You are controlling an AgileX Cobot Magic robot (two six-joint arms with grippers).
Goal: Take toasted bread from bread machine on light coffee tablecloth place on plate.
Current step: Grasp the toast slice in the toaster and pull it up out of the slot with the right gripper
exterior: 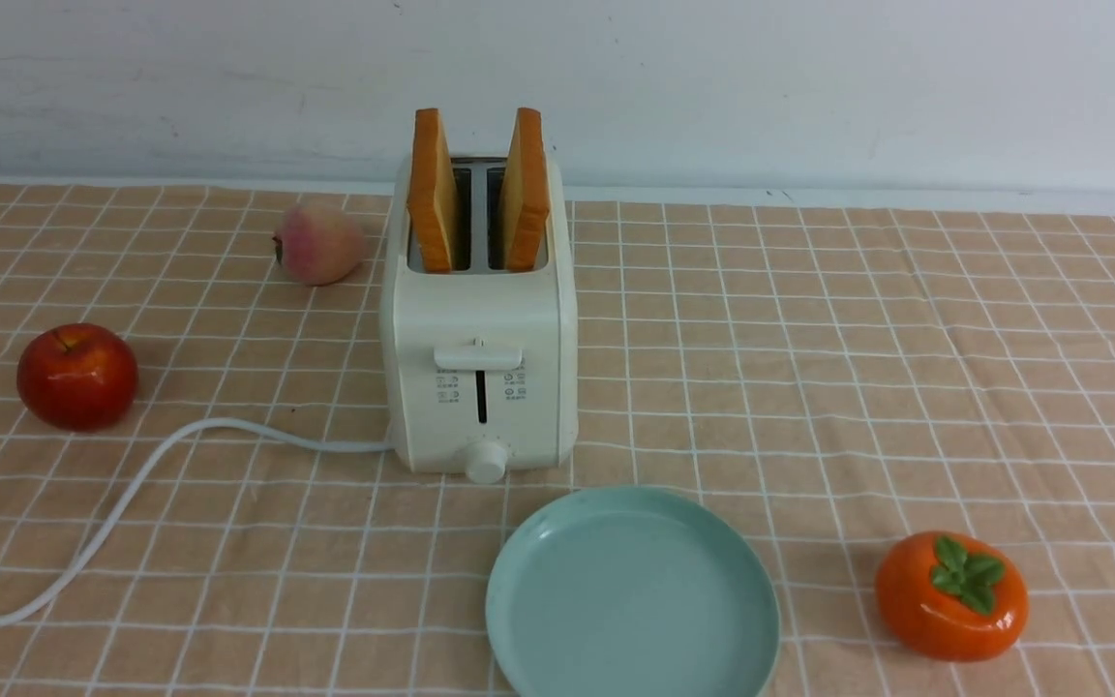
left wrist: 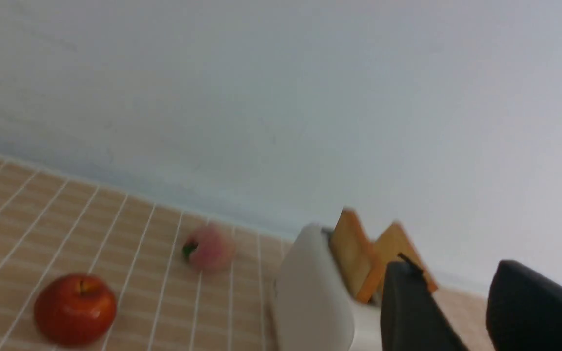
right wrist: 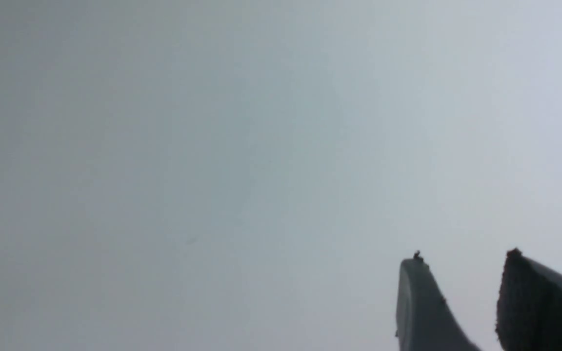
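Observation:
Two slices of toasted bread, left (exterior: 433,191) and right (exterior: 525,189), stand upright in the slots of the cream-white bread machine (exterior: 480,339) on the light coffee tablecloth (exterior: 809,368). The mint-green plate (exterior: 631,595) lies empty in front of it, slightly right. Neither arm shows in the front view. In the left wrist view my left gripper (left wrist: 449,273) is open and empty, with the toast (left wrist: 359,253) and the bread machine (left wrist: 310,292) beyond it. My right gripper (right wrist: 461,258) is open and empty and faces only a blank wall.
A red apple (exterior: 77,376) lies at the left, a peach (exterior: 317,243) beside the bread machine's back left. An orange persimmon (exterior: 950,595) lies at the front right. The white cord (exterior: 122,503) curls over the cloth to the left front edge.

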